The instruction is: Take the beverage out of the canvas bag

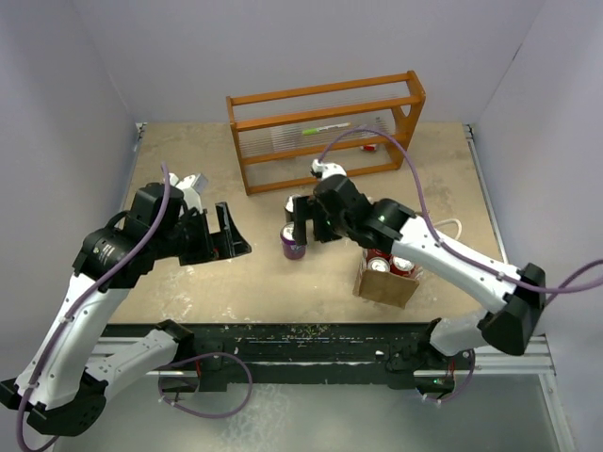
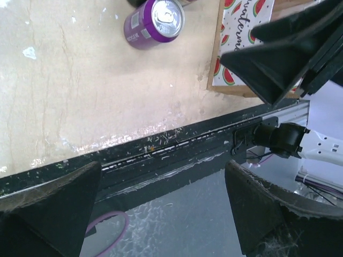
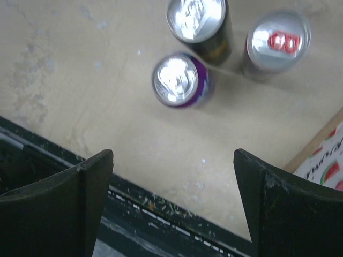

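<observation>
The right gripper (image 3: 172, 155) hangs wide open and empty above the purple can (image 3: 179, 80), which stands on the tabletop (image 3: 80, 64) beside two other cans (image 3: 201, 24). The canvas bag (image 1: 384, 287) sits just right of them, near the front edge, with silver-topped red cans (image 1: 380, 266) inside. To fetch one, rise straight up first, then descend vertically between the bag's walls — a slanted approach risks tipping the standing cans. The left gripper (image 1: 219, 240), also open and empty, hovers well apart — there looks to be open room on that side.

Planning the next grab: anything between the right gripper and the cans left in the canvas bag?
Nothing visible. The canvas bag is open-topped, with can tops exposed. The right gripper is open near three cans standing on the table, left of the bag.
</observation>
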Controlling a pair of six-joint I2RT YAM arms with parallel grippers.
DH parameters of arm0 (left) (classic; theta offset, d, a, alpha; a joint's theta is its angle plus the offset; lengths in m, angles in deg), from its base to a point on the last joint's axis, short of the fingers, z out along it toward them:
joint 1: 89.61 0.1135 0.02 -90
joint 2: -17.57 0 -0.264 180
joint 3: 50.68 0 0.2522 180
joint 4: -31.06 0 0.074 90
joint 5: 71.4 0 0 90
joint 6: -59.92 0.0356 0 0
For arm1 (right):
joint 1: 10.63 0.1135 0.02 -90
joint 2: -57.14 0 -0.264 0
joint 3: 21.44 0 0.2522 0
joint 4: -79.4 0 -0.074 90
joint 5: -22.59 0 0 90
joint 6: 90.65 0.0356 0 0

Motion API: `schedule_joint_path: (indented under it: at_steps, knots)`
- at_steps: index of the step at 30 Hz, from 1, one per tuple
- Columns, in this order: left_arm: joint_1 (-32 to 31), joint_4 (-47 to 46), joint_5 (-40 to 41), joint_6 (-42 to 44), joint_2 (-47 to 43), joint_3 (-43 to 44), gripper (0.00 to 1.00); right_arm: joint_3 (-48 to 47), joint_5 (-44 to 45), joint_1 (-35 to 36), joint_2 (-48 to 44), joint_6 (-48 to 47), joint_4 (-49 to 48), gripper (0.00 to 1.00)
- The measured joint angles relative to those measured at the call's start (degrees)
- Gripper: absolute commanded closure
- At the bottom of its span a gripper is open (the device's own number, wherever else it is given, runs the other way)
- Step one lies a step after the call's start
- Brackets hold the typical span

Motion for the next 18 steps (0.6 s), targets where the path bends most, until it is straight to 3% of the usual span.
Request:
schedule_joint_path:
  at_steps: [6, 9, 12, 18]
  knots:
    - [0.00, -0.68, -1.81, -2.21, -3.32, -3.58, 0.01, 15.37, -4.09, 1.38, -11.02, 6.47, 1.51, 0.08]
    - [0.00, -0.46, -2.05, -2.97, -5.14, -4.44, 0.01, 17.55, -5.31, 1.70, -15.43, 8.31, 3.82, 0.08]
    - [0.00, -0.04, -2.10, -3.19, -6.47, -4.74, 0.01, 15.06, -4.90, 1.75, -18.40, 8.57, 5.99, 0.08]
    - [0.00, 1.01, -2.12, -3.98, -7.76, -4.76, 0.01, -3.43, 3.43, 1.75, -15.06, 6.84, 14.08, 0.03]
